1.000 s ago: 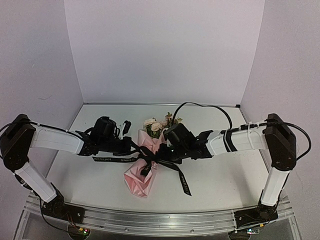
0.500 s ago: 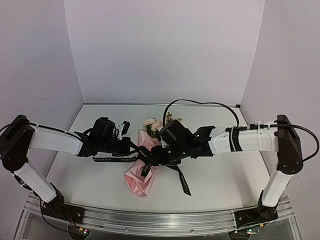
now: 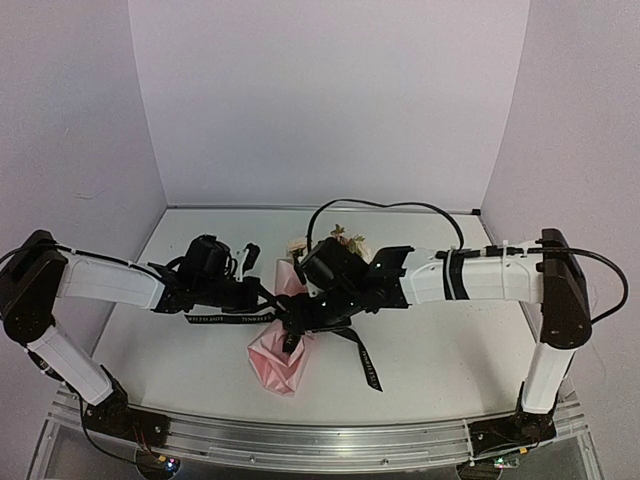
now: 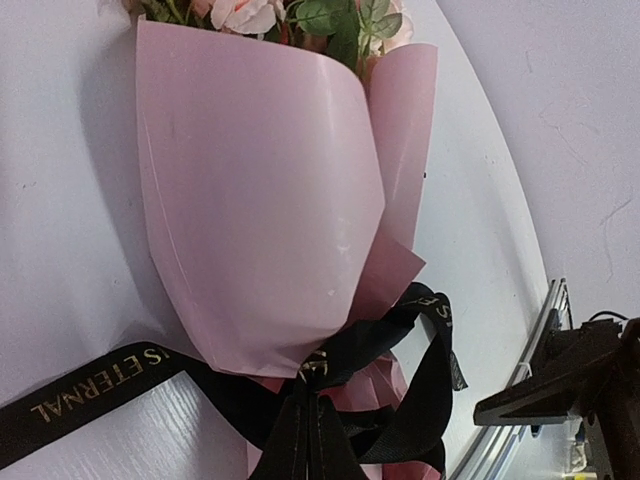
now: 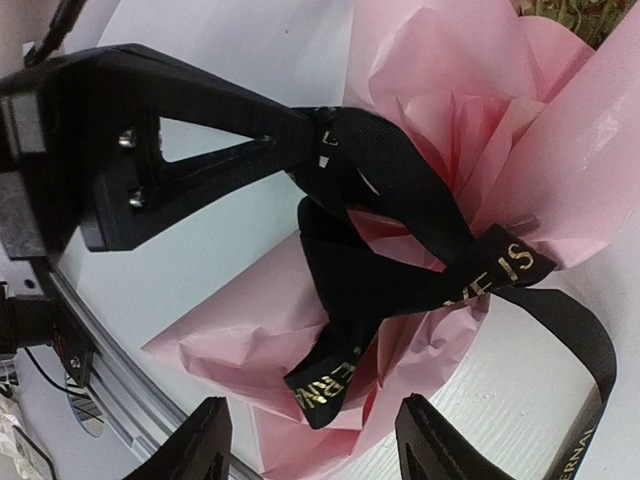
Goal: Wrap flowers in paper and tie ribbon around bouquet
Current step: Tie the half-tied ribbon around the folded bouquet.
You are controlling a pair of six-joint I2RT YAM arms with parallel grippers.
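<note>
The bouquet lies across the table's middle, with the flowers (image 3: 318, 246) at its far end and the pink paper (image 3: 274, 362) crumpled at its near end. In the left wrist view the paper (image 4: 260, 200) forms a cone under the flowers (image 4: 330, 15). The black ribbon (image 3: 296, 318) is knotted round the cone's neck, one tail running left and one running right. My left gripper (image 3: 268, 296) is shut on the ribbon (image 4: 430, 380) at the knot. My right gripper (image 5: 320, 450) stands open just above a loose ribbon end (image 5: 330, 385), holding nothing.
The white table (image 3: 450, 350) is closed in by lilac walls at the back and both sides. An aluminium rail (image 3: 330, 440) runs along the near edge. The right arm's black cable (image 3: 400, 208) loops above the flowers.
My right gripper has opened and let the ribbon go, and its arm has slid left over the bouquet's neck. The left gripper keeps its hold in the same place.
</note>
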